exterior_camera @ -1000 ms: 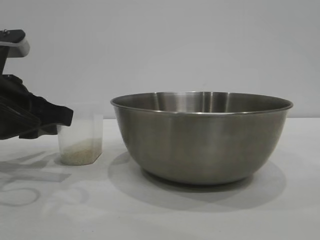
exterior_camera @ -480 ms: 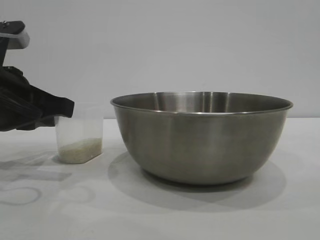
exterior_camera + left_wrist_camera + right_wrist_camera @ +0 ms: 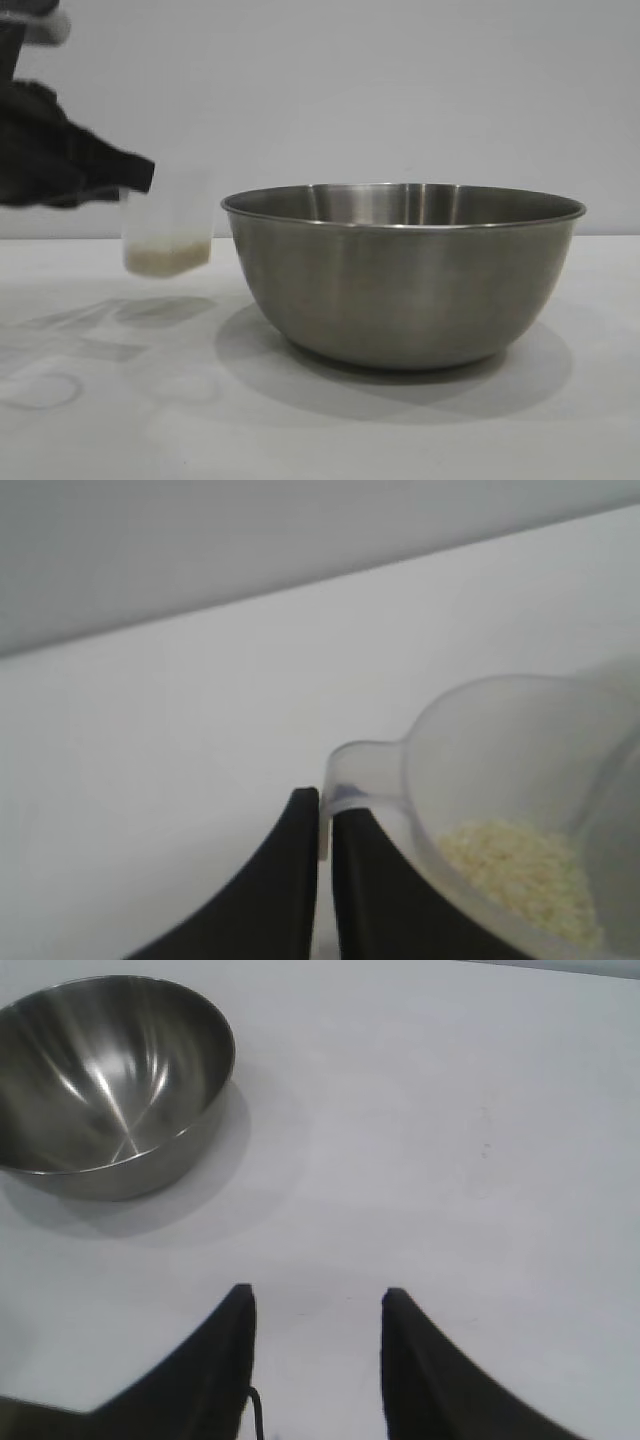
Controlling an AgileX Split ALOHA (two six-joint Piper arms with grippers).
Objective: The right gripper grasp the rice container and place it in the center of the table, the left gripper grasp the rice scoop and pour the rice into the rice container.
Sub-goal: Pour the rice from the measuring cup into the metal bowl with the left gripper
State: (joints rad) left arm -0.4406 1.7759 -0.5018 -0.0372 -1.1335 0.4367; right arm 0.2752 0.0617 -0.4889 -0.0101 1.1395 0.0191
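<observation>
The rice container [image 3: 404, 275], a big steel bowl, stands empty on the white table [image 3: 320, 430]; it also shows in the right wrist view [image 3: 110, 1080]. My left gripper [image 3: 135, 180] is shut on the loop handle of the rice scoop [image 3: 167, 232] and holds it in the air, left of the bowl and apart from it. The scoop [image 3: 520, 780] is roughly upright with rice [image 3: 520, 875] in its bottom; the handle sits pinched between the fingers [image 3: 300, 880]. My right gripper [image 3: 315, 1305] is open and empty above bare table, away from the bowl.
A plain grey wall stands behind the table. The scoop's shadow lies on the tabletop [image 3: 160, 310] left of the bowl.
The left gripper has lifted the rice scoop off the table, rising steadily and a little toward the bowl. The bowl has not moved.
</observation>
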